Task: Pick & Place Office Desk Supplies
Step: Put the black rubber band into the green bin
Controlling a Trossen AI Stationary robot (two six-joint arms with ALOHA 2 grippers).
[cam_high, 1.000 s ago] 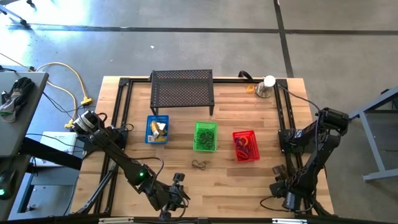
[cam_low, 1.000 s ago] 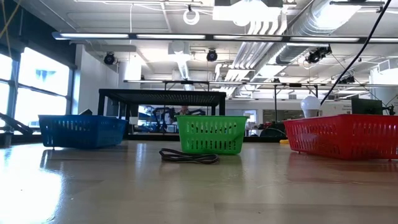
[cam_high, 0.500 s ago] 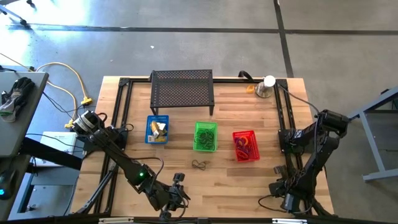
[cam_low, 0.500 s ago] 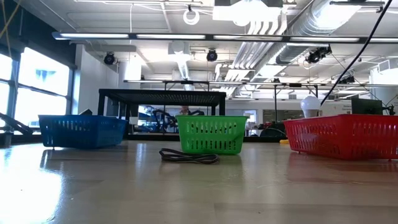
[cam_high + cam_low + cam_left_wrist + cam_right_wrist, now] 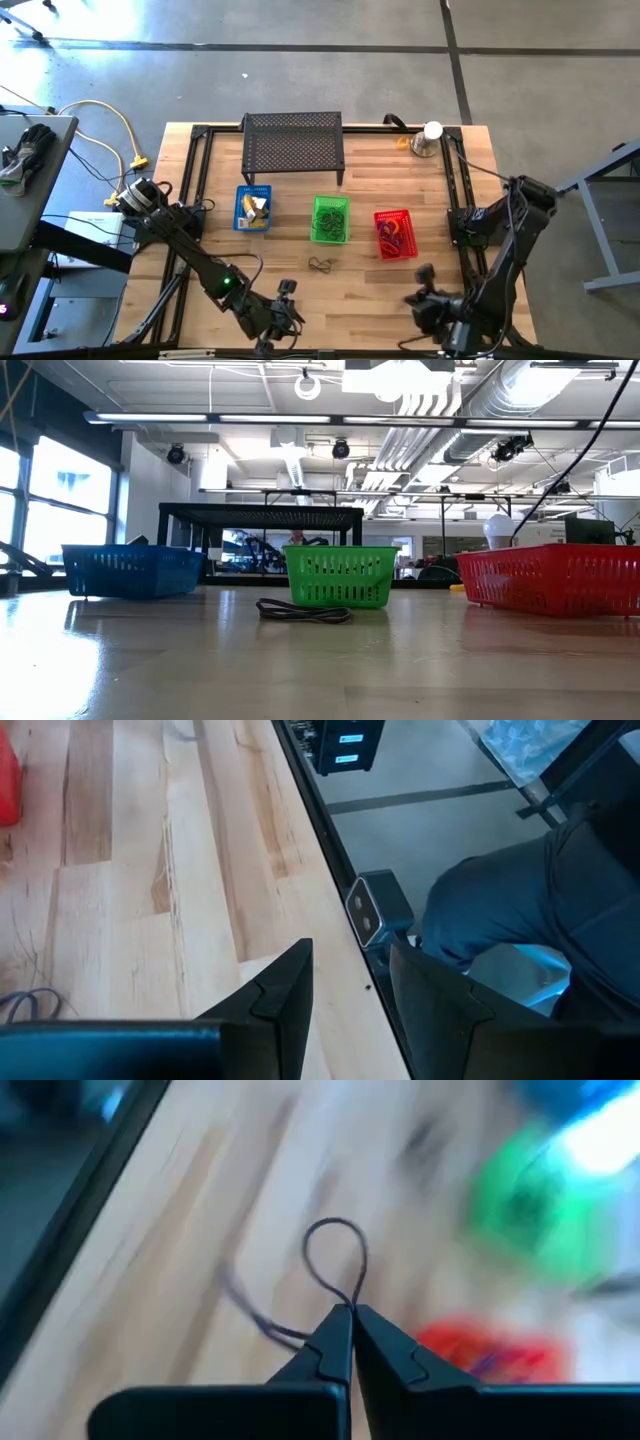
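At the near left edge of the wooden surface (image 5: 360, 295), the left gripper (image 5: 285, 298) hangs low with its two dark fingers (image 5: 280, 990) parted and nothing between them; its wrist view looks along the surface's black-framed edge. Beyond it, a row of three small plastic baskets crosses the middle of the surface. The blue basket (image 5: 253, 208) on the left holds yellow rectangular blocks (image 5: 256, 207). The green basket (image 5: 330, 219) at centre holds dark loops (image 5: 331, 222). Behind these two stands a black perforated metal shelf (image 5: 293, 140). One dark elastic loop (image 5: 321, 265) lies flat on the bare wood just in front of the green basket, apart from both arms and touching no basket; the low view shows it lying there too (image 5: 303, 611). To its right, the red basket (image 5: 395, 234) holds a tangle of orange and purple loops (image 5: 393, 236). The right gripper (image 5: 418, 295) sits over the near right part of the surface, in front of the red basket, pointing toward the dark loop, its fingers clenched tip to tip on another thin dark loop. In its blurred wrist view the loop (image 5: 364, 1260) shows beyond the fingertips. At the far right corner stands a silver cup with a white ball (image 5: 430, 138).
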